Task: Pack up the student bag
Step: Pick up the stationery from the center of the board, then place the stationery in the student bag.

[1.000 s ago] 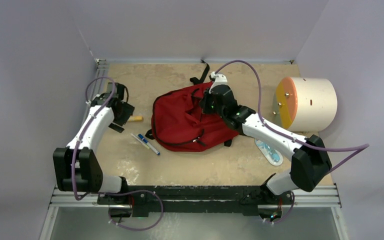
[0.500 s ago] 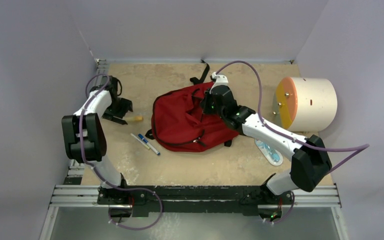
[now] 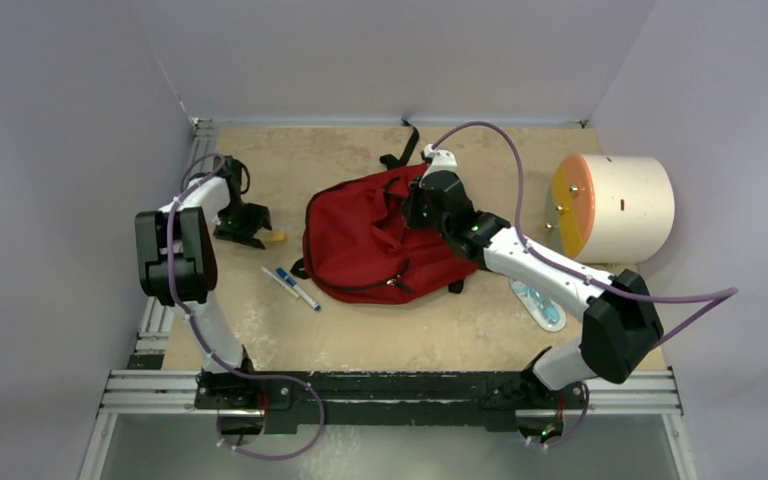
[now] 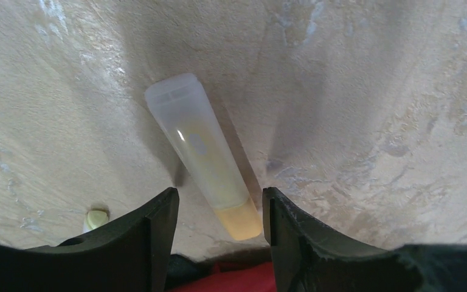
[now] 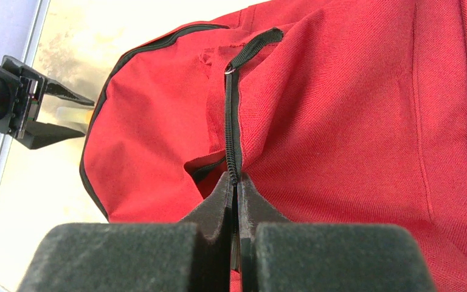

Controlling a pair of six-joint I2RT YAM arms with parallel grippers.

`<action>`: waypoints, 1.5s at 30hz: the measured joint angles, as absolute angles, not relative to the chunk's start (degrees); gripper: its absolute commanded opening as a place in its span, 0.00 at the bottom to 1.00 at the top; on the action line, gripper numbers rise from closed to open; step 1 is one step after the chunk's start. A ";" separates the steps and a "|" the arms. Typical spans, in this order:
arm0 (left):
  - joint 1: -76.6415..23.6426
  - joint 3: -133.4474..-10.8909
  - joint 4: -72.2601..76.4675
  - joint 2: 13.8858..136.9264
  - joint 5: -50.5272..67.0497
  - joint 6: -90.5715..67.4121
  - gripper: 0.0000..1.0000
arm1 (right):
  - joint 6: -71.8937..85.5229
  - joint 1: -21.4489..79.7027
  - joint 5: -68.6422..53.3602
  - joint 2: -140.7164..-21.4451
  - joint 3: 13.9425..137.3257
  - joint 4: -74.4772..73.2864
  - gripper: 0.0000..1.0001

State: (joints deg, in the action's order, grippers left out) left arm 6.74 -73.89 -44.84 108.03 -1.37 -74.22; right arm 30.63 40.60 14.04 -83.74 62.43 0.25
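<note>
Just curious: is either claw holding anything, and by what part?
The right gripper pinches the student bag by its zipper edge; the left gripper, open, holds nothing.

Dark-red student bag [image 3: 360, 245] with black zipper [image 5: 231, 121]; translucent, orange-capped tube [image 4: 204, 155]; cream cylinder [image 3: 625, 205]; mottled beige table [image 3: 410, 335].

The student bag [image 5: 340, 121] is matt, coarsely woven red cloth with a black coil zipper [image 5: 231, 121], while near the bag a smooth, frosted translucent plastic tube [image 4: 204, 152] lies on the table's [image 4: 371, 91] rough, mottled beige surface.
</note>
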 measured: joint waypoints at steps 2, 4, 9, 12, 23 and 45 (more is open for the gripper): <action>6.74 -73.73 -44.58 108.49 -1.21 -74.46 0.45 | 30.63 40.60 14.04 -83.85 62.43 0.27 0.00; 6.74 -73.58 -44.23 108.95 -1.13 -74.52 0.42 | 30.63 40.60 14.04 -84.05 62.43 0.25 0.00; 6.98 -72.97 -43.75 109.19 -0.60 -74.54 0.29 | 30.63 40.60 14.24 -84.09 62.43 0.25 0.00; 7.18 -72.60 -43.72 109.16 -0.25 -74.56 0.14 | 30.65 40.60 14.35 -84.09 62.43 0.25 0.00; 4.49 -64.84 -39.72 95.85 -1.78 -68.03 0.00 | 31.05 40.60 14.44 -83.85 62.30 0.27 0.00; -21.98 -51.37 -6.68 74.35 13.58 -58.50 0.00 | 36.84 40.60 13.50 -79.15 57.06 5.82 0.00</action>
